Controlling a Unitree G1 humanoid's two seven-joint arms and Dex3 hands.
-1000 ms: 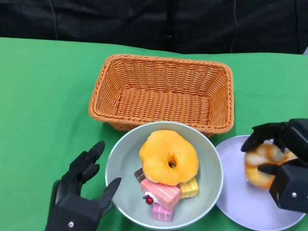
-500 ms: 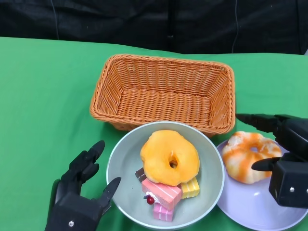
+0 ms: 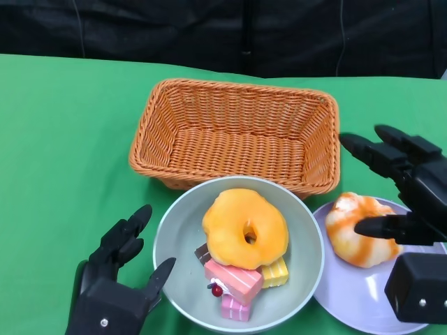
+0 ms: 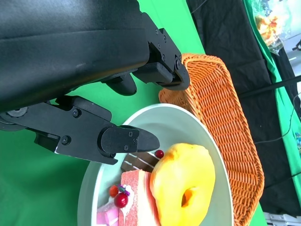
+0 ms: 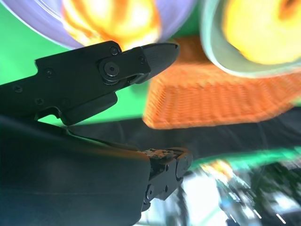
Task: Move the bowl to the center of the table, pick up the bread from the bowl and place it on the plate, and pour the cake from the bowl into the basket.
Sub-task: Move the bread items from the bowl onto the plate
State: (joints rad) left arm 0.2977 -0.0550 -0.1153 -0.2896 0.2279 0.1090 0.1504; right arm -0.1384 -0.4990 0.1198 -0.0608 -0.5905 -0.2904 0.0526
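A pale green bowl (image 3: 174,241) sits near the table's front, holding a yellow ring-shaped bread (image 3: 245,227) on top of pink, yellow and brown cake pieces (image 3: 235,282). On the lilac plate (image 3: 349,300) at the right lies an orange-and-white bread (image 3: 353,230). My right hand (image 3: 408,188) hovers over that bread with fingers spread, holding nothing. My left hand (image 3: 115,279) rests open beside the bowl's left rim; in the left wrist view its fingertips (image 4: 136,139) lie at the bowl's (image 4: 188,129) edge. A wicker basket (image 3: 237,136) stands behind the bowl.
Green cloth (image 3: 63,139) covers the table, with open room at the left. A dark backdrop (image 3: 223,35) runs along the far edge. The basket's front rim nearly touches the bowl.
My right hand let go of the orange-and-white bread, which now lies on the plate, and the hand has lifted and spread its fingers. The left hand has not moved.
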